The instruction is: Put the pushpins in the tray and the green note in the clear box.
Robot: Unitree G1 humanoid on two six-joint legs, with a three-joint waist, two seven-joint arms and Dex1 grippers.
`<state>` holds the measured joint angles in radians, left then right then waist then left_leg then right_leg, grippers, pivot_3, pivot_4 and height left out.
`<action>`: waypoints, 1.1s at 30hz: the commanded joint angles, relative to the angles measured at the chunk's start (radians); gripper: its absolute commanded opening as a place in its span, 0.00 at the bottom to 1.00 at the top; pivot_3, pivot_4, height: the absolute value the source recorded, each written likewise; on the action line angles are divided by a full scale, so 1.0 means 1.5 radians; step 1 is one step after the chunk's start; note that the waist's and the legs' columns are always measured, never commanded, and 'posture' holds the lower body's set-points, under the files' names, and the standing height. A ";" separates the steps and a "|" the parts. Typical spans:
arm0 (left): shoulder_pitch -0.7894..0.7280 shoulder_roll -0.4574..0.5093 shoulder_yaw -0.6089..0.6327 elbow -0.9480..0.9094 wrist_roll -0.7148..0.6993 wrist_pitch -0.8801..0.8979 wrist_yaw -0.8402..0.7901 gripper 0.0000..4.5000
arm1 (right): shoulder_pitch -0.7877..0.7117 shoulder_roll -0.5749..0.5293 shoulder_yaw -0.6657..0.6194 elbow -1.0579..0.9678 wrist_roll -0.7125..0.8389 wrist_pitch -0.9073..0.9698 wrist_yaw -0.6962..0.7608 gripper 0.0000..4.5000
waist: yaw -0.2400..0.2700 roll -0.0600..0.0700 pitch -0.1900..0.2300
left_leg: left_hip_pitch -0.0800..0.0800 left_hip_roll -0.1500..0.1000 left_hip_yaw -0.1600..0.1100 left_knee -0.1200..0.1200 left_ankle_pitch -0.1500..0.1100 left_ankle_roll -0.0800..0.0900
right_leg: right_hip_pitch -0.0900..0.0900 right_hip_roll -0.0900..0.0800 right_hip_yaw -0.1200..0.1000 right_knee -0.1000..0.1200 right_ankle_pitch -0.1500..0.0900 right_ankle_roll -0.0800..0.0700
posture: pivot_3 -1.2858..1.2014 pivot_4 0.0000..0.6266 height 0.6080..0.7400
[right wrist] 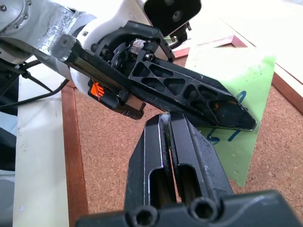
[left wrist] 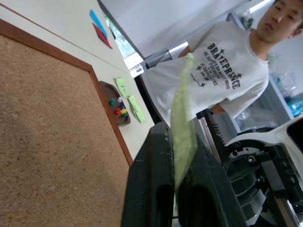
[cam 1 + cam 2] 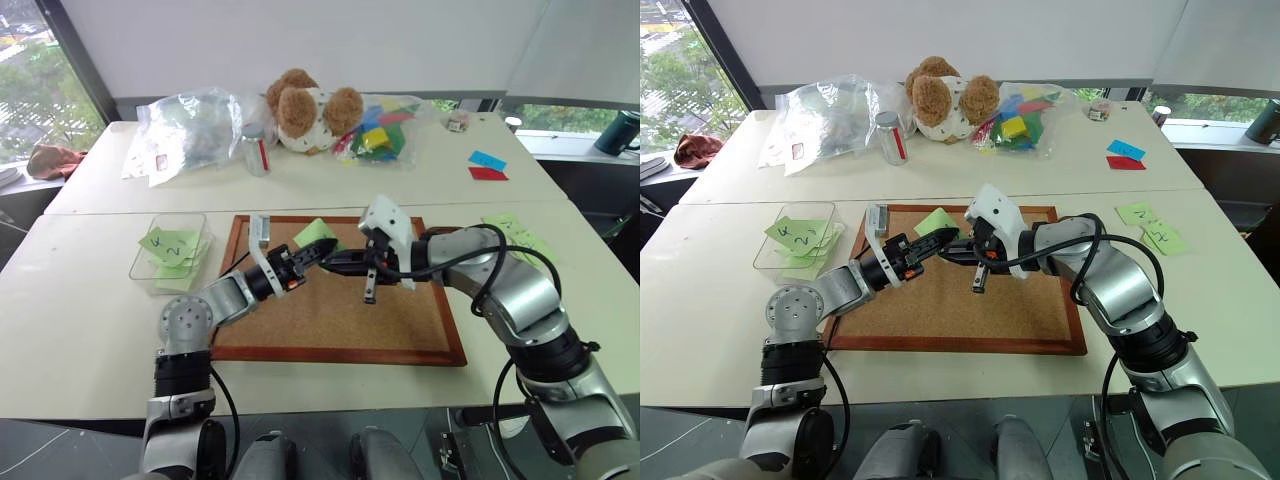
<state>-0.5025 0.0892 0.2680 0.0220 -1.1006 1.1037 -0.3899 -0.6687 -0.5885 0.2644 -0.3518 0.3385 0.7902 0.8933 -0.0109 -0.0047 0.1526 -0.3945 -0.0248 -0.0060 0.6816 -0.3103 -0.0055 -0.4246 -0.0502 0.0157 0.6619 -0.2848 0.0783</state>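
Now green note (image 1: 246, 94) pinched in left claw (image 1: 236, 118).

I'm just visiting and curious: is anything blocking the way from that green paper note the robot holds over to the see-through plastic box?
Nothing visible does. The left gripper holds the light-green paper note above the corkboard; the clear plastic box sits beside the board's left edge.

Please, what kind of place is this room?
Probably an office or lab room used for robot trials. White tables pushed together stand by large windows, with a cork board, paper notes and a teddy bear laid out like test props.
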 commanded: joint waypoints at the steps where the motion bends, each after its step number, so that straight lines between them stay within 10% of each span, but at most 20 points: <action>1: 0.005 0.008 -0.004 -0.028 -0.008 -0.005 -0.003 0.01 | -0.016 -0.003 -0.020 -0.028 0.007 -0.002 -0.006 0.00 | 0.000 0.000 0.000 | 0.000 0.000 0.000 0.000 0.000 0.000 | 0.000 0.000 0.000 0.000 0.000 0.000 | 0.52 0.24 1.00; 33: 0.001 0.030 0.019 -0.001 0.006 -0.064 -0.008 0.01 | -0.039 -0.093 -0.156 0.071 0.011 0.014 -0.067 0.00 | 0.002 0.000 0.000 | 0.000 0.000 0.000 0.000 -0.001 0.001 | 0.000 0.000 0.000 0.000 0.000 0.000 | 0.52 0.24 1.00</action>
<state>-0.4920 0.1321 0.2685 0.0459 -1.0604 1.0254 -0.4050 -0.7144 -0.7001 0.0958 -0.3060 0.3871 0.8502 0.8139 -0.0077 -0.0049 0.1527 -0.3948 -0.0248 -0.0060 0.6820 -0.3115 -0.0034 -0.4239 -0.0505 0.0157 0.6611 -0.2848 0.0783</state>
